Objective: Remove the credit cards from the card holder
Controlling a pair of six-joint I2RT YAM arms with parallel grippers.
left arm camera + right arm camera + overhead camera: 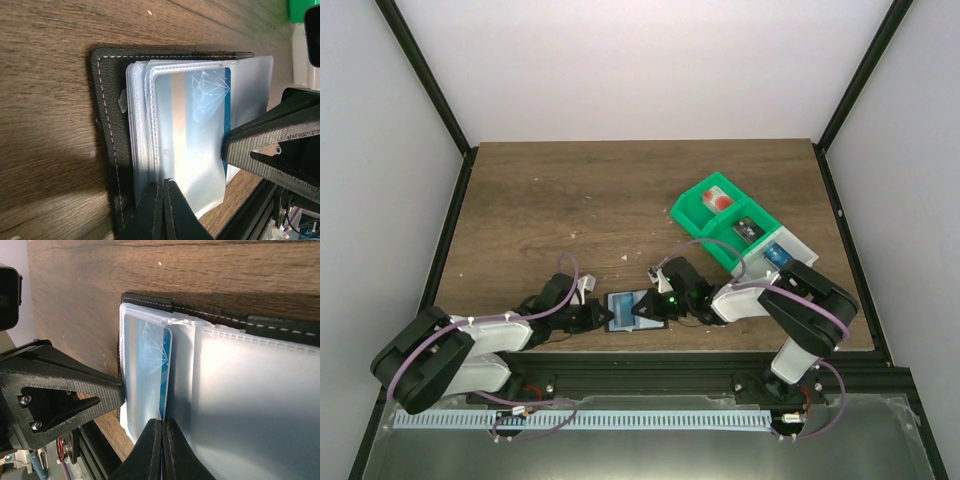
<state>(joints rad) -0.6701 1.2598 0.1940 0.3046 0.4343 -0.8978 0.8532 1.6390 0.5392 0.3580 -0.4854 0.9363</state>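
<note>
The black card holder (623,311) lies open near the table's front edge, between my two grippers. In the left wrist view its stitched black cover (107,125) carries frosted plastic sleeves, and a light blue credit card (200,115) shows through the top sleeve. My left gripper (163,184) is shut on the sleeves' near edge. In the right wrist view the blue credit card (150,360) pokes out of its sleeve, and my right gripper (162,423) is shut on its exposed edge. From above, the left gripper (604,316) and right gripper (648,312) face each other across the holder.
A green tray (695,213) stands at the back right with a white and red card (718,198) and a dark card (750,228) in its compartments. A clear-white tray (798,247) beside it holds a blue card (780,255). The table's front rail runs just below the holder.
</note>
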